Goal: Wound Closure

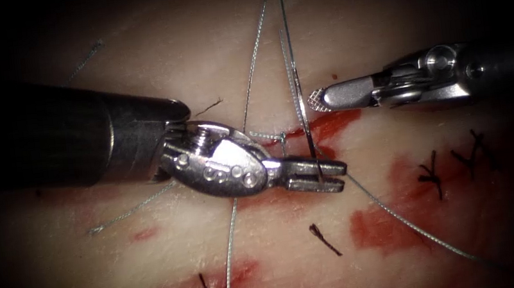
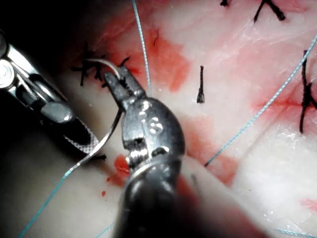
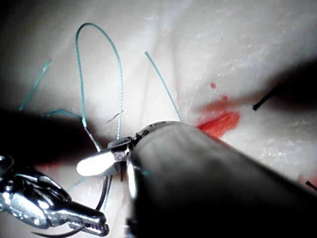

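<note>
Endoscope view — left end effector [image 1: 322,175] grips needle [image 1: 299,104], tip hidden.

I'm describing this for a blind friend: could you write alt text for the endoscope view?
The left tool grips a curved needle with its fingers shut, the needle rising above the cut in the pork tissue. The right tool hovers close beside the needle, holding nothing. Pale thread trails across the tissue, among red fluid and dark finished stitches.

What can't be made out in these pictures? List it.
- Endoscope view: the thread runs off the picture's edge, so its end is cut off.
- Right wrist view: the right tool is partly covered by its own dark shaft.
- Left wrist view: the needle, held by the left tool, has one end lost among dark stitches.
</note>
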Robot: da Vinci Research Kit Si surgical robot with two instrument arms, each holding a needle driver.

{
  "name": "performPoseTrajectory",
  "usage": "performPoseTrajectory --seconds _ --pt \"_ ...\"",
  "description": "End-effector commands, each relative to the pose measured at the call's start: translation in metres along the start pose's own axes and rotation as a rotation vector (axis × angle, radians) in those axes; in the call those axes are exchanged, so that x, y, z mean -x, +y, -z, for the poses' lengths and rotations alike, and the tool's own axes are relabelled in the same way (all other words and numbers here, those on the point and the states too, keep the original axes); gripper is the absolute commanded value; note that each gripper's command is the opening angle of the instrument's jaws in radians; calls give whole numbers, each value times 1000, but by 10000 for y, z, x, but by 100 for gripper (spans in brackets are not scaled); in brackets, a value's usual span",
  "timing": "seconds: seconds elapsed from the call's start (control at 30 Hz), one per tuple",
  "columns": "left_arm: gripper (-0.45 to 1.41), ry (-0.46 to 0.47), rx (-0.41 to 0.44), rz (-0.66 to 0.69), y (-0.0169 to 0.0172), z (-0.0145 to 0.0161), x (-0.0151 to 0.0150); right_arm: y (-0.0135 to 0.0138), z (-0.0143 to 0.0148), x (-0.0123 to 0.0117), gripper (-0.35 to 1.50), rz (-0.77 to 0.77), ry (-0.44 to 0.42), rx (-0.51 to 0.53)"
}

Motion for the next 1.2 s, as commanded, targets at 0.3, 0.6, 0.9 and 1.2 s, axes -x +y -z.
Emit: performPoseTrajectory --seconds 0.3,0.6,0.9,1.2 --pt "-45 14 12 56 5 -10 -1 8 -28 -8 51 145 54 63" --pt "-45 6 3 54 5 -11 -1 13 -27 -9 51 153 44 87" --pt "-45 -5 -1 55 5 -12 -1 13 -26 -9 29 150 23 123" --pt "-45 -8 -1 51 9 -15 0 19 -31 -14 -25 153 45 146"
